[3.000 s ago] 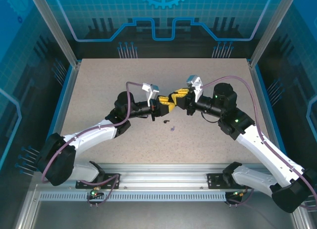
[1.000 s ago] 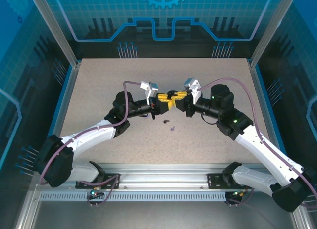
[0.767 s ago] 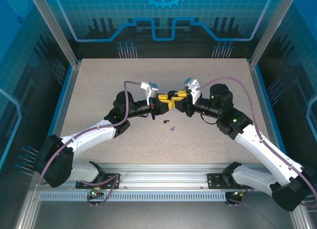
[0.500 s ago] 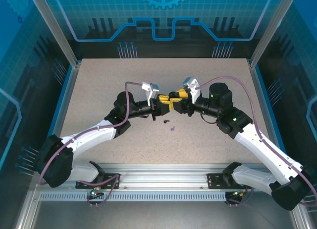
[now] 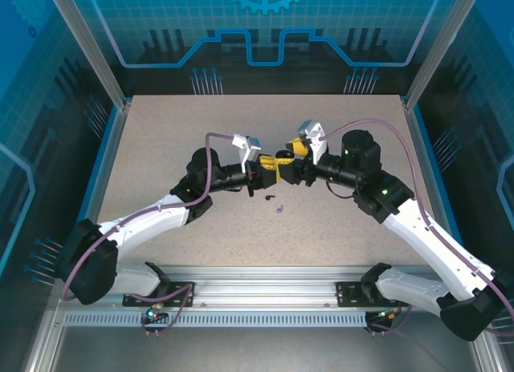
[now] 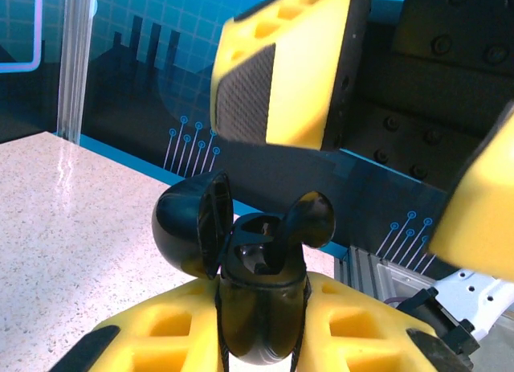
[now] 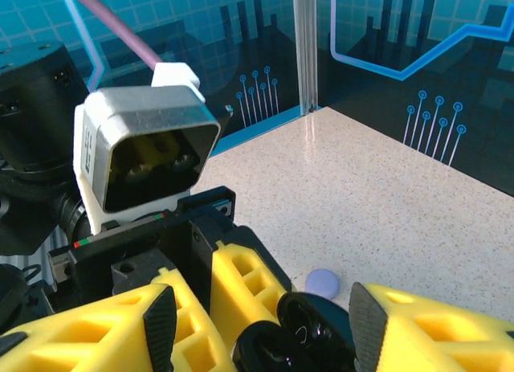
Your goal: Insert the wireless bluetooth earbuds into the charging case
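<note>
From above, the left claw [image 5: 271,169] and right claw [image 5: 293,157] meet tip to tip over the middle of the table [image 5: 161,147]. The left claw is clamped on a black case [image 5: 282,156], which sits at the right claw's tips. The right claw's fingers stand apart. Two buds lie on the table just nearer the bases than the claws, well clear of both. The black bud [image 5: 268,198] is below the left claw's tips and the lavender bud [image 5: 279,208] is just beside it.

At the left wrist, the left claw [image 6: 261,328] pinches the case [image 6: 257,275] between its yellow fingers. The lid [image 6: 189,227] is swung open to the left. A black knob [image 6: 309,219] rises at the case's right edge; I cannot tell whether it is a bud. The right claw's fingers [image 6: 281,75] hang spread above the case, not touching it.

At the right wrist, the right claw [image 7: 261,320] is spread wide, with the case [image 7: 309,328] between its pads. The left claw's fingers [image 7: 237,280] grip the case from beyond. A lavender blob [image 7: 323,282] lies on the table just past the case.
</note>
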You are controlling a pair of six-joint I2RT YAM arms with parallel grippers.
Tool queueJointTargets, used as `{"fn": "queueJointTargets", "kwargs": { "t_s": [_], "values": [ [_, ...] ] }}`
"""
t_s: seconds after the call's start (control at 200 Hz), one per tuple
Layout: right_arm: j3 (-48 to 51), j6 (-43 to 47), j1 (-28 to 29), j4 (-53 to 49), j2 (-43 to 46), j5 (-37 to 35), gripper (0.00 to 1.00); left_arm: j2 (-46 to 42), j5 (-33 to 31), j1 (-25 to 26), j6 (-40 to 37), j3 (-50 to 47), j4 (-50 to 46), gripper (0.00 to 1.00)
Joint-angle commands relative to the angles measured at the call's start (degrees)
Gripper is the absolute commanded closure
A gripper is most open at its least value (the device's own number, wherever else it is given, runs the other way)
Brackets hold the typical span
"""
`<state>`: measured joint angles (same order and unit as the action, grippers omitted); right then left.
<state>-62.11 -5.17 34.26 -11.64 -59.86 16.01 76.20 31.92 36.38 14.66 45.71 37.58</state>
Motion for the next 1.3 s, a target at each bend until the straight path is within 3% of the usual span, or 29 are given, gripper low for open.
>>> {"fn": "queueJointTargets", "kwargs": {
  "t_s": [0.0, 0.28, 0.505, 0.665, 0.86, 1.296],
  "values": [
    [-2.0, -1.1, 0.9, -1.5, 1.2, -1.9, 0.37, -0.8, 0.7, 0.5, -1.7, 2.0, 0.1, 1.00],
    [-2.8, -1.8, 0.8, -5.8, 3.5, -11.7, 0.37, -1.3, 0.0, 0.5, -2.3, 1.8, -0.8, 1.00],
    [-1.2, -2.0, 0.7, -9.2, 5.9, -14.6, 0.39, -1.7, -0.6, 0.5, -2.6, 1.7, -1.3, 1.00],
    [0.0, -2.0, 0.6, -11.1, 7.1, -17.7, 0.48, -2.1, -0.7, 0.5, -2.8, 1.8, -1.3, 1.00],
    [0.2, -1.8, 0.6, -13.2, 6.3, -17.1, 0.61, -2.2, -1.0, 0.5, -2.7, 1.9, -1.3, 1.00],
    [-0.5, -2.9, 1.0, -13.4, 3.2, -11.0, 0.64, -1.9, -1.8, 0.5, -2.5, 2.1, -1.6, 1.00]
  ]
}}
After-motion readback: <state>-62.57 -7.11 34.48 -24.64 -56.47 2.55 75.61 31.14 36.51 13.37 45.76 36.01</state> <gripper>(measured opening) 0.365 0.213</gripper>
